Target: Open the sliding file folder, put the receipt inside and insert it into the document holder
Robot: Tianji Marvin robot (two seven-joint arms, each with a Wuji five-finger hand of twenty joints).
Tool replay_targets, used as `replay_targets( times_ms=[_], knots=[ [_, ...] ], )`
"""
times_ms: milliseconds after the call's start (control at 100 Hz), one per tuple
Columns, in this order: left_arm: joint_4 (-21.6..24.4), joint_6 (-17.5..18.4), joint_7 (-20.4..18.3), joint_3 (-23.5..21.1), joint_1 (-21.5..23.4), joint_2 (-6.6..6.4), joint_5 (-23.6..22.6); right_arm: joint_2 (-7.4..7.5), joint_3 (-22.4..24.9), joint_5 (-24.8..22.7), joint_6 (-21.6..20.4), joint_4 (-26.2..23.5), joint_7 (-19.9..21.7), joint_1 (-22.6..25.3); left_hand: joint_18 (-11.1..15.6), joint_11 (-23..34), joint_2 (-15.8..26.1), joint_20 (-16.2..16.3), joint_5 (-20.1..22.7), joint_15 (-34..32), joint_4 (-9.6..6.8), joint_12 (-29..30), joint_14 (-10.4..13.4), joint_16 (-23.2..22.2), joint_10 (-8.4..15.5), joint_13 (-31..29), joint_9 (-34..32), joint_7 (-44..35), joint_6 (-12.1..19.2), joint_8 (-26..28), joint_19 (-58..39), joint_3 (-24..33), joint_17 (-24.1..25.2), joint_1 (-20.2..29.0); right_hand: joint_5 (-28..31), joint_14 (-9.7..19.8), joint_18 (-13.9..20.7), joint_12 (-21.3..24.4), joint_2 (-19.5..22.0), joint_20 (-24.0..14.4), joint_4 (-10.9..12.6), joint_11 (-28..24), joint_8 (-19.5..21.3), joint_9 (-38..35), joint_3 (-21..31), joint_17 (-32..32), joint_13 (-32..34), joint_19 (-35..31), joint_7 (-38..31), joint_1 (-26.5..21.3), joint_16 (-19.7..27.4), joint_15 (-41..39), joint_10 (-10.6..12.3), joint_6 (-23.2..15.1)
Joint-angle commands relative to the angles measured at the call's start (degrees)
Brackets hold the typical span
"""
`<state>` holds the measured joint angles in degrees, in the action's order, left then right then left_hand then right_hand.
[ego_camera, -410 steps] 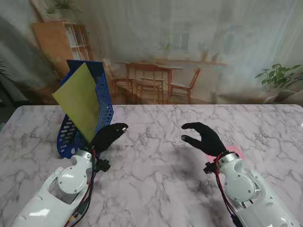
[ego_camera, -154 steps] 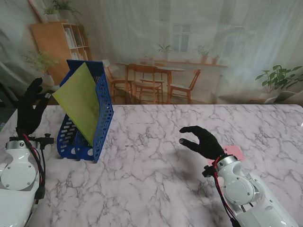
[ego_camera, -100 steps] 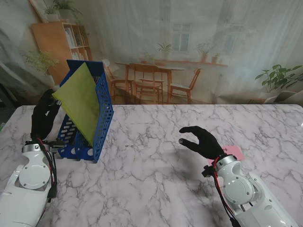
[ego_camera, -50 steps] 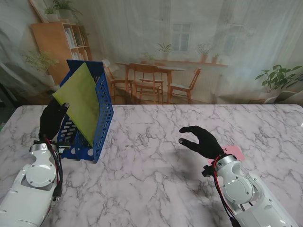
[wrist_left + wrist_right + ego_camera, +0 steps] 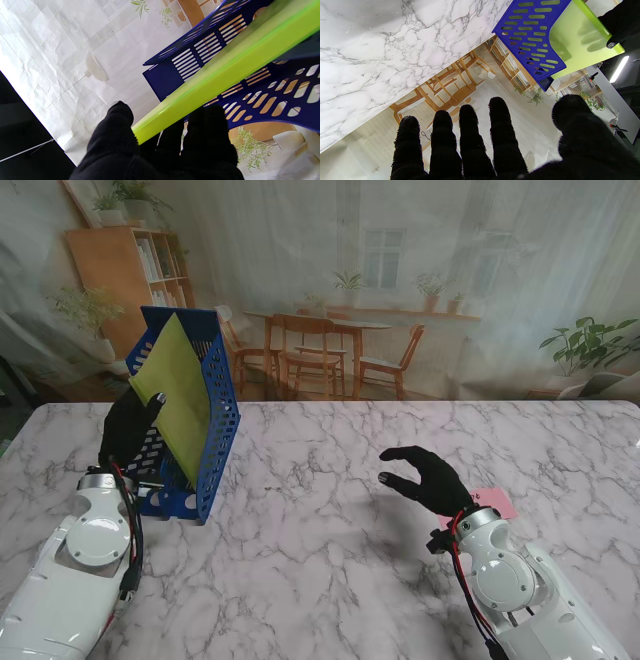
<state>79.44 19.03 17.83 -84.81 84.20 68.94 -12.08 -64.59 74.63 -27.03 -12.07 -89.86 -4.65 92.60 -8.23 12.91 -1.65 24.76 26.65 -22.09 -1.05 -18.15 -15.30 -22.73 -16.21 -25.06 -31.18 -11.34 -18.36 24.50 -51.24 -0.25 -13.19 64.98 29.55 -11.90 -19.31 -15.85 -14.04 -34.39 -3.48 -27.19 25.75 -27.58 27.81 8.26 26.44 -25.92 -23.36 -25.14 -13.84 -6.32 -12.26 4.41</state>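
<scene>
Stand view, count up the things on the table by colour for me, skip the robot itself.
Blue: 1, the document holder
Yellow-green: 1, the file folder standing in it
Pink: 1, a paper partly hidden behind the right hand
Total: 3

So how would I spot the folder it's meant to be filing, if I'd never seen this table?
Start at the marble table and look to its far left corner, where a blue slotted document holder stands. The folder is the flat sheet leaning up out of it, with the left hand at its edge. It is the only bright lime-green thing there.
</scene>
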Motion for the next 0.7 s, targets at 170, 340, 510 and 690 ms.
replay_targets(
  times_ms=[170, 340, 510, 690],
  knots=[
    [-3.57, -2.36, 1.17, 3.24, -2.28, 1.25, 0.57, -0.06, 0.02, 0.07, 0.59, -0.03, 0.07, 0.21, 3.78, 1.70, 1.16, 0.94, -0.66, -1.05, 0.04, 0.58, -0.76, 0.49, 1.30, -0.10, 3.40, -0.88, 1.03, 0.33, -1.42, -0.06, -0.33, 1.64, 0.18, 0.54, -0.52, 0.32, 1.47, 0.57, -0.56, 0.21, -1.03, -0.20, -0.14, -0.78, 1.11, -0.66, -0.32, 1.01, -0.97, -1.06, 0.68, -1.54],
    [-6.12, -3.28, 3.18, 4.70, -3.71, 2.03, 1.55, -0.08, 0.14, 0.15, 0.54, -0.10, 0.05, 0.31, 3.76, 1.86, 1.10, 0.80, -1.15, -0.83, 0.11, 1.01, -0.78, 0.60, 1.22, 0.48, 3.99, -0.95, 1.09, 0.13, -1.04, -0.16, 0.18, 1.19, 0.22, 0.56, -0.58, 0.33, 1.54, 0.56, -0.56, 0.23, -1.04, -0.22, -0.19, -0.74, 1.20, -0.73, -0.28, 1.00, -1.00, -1.08, 0.67, -1.57],
    [-7.17, -4.25, 3.78, 5.46, -4.62, 2.48, 2.85, -0.09, 0.19, 0.25, 0.62, -0.18, 0.06, 0.38, 3.78, 2.31, 1.27, 0.95, -0.45, -1.18, -0.11, 1.13, -0.83, 0.50, 1.34, -0.17, 3.29, -1.45, 1.37, 0.11, -1.42, 0.54, -0.43, 2.13, 0.29, 0.51, -0.58, 0.32, 1.58, 0.56, -0.55, 0.19, -1.05, -0.39, -0.23, -0.75, 1.33, -0.77, -0.26, 0.94, -1.02, -1.12, 0.61, -1.55],
    [-7.80, -5.64, 4.29, 6.12, -5.70, 3.19, 5.97, -0.07, 0.11, 0.33, 0.78, -0.14, 0.23, 0.32, 3.96, 2.88, 1.03, 1.06, -0.90, -1.60, 0.19, 1.24, -0.68, 0.39, 1.54, -0.65, 2.97, -2.95, 2.12, 2.84, -1.80, 1.34, -0.81, 4.50, 0.38, 0.48, -0.58, 0.34, 1.62, 0.58, -0.55, 0.26, -1.04, -0.37, -0.28, -0.76, 1.35, -0.78, -0.26, 0.95, -1.03, -1.10, 0.61, -1.55]
  ],
)
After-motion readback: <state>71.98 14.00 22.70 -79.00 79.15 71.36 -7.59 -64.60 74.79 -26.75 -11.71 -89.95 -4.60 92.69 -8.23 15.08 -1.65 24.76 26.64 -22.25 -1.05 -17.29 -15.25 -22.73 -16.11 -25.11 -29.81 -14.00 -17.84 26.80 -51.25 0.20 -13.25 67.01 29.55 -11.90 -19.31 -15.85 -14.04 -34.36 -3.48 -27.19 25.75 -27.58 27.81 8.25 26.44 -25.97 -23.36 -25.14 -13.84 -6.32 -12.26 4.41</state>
